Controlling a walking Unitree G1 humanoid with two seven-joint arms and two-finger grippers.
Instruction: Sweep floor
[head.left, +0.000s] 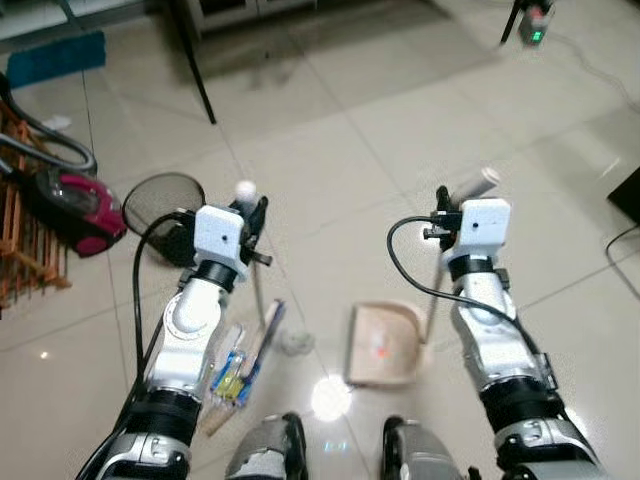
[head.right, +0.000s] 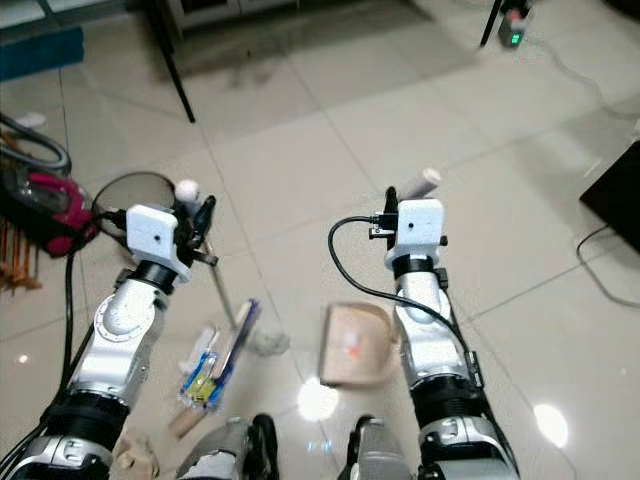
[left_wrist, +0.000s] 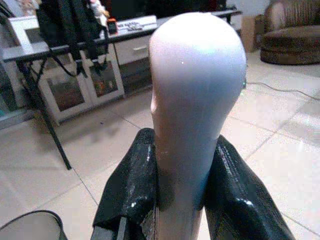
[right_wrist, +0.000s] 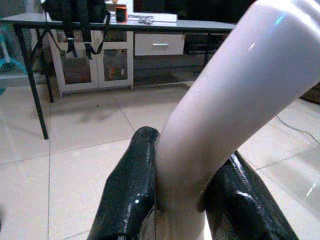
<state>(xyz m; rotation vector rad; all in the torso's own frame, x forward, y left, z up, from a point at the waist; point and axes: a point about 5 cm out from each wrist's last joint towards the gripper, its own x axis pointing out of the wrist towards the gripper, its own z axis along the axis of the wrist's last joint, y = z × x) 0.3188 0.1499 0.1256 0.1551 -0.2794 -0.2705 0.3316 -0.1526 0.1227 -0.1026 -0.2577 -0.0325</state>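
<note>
While tiled floor (head.left: 330, 150) lies open ahead, left end effector (left_wrist: 182, 190) clamps broom handle (left_wrist: 195, 100), right end effector (right_wrist: 182, 195) clamps dustpan handle (right_wrist: 225, 110).

No words, numbers or signs are showing clearly enough to read. The small blue and yellow packet (head.left: 232, 372) lying on the floor is too blurry.

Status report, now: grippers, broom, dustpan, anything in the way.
Left gripper shut on broom handle. Right gripper shut on dustpan handle. Dustpan on floor; wrappers and debris left of it. Wire bin and vacuum cleaner beyond.
</note>
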